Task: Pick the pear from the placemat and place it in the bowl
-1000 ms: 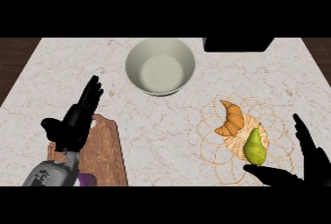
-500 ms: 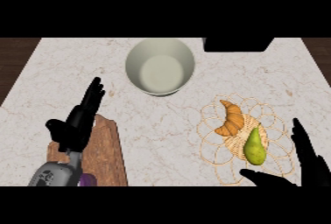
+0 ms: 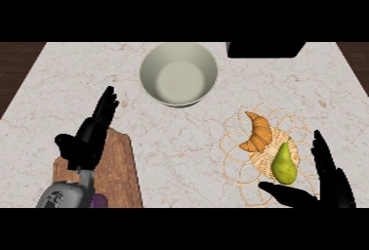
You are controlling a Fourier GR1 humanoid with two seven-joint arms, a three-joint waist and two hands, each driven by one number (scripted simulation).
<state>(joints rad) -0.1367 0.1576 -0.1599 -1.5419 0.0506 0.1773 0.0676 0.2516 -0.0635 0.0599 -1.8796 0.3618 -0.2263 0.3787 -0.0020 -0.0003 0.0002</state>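
Note:
A green pear (image 3: pixel 284 164) lies on a round woven placemat (image 3: pixel 234 155) at the right, next to a croissant (image 3: pixel 256 132). An empty pale bowl (image 3: pixel 178 74) stands at the back centre of the counter. My right hand (image 3: pixel 328 183) is open at the lower right, fingers straight beside the pear and thumb (image 3: pixel 286 194) stretched just below it, touching nothing that I can see. My left hand (image 3: pixel 92 133) rests open at the left, fingers up, above a wooden board.
A wooden cutting board (image 3: pixel 115 168) lies at the lower left under my left forearm. A dark object (image 3: pixel 265 49) sits at the counter's back edge right of the bowl. Bare marble (image 3: pixel 173 141) lies between the board and the placemat.
My right hand has drifted slightly lower and closer to the pear, its thumb extending under the fruit. The left hand has drifted slightly right; the pear and bowl stay put.

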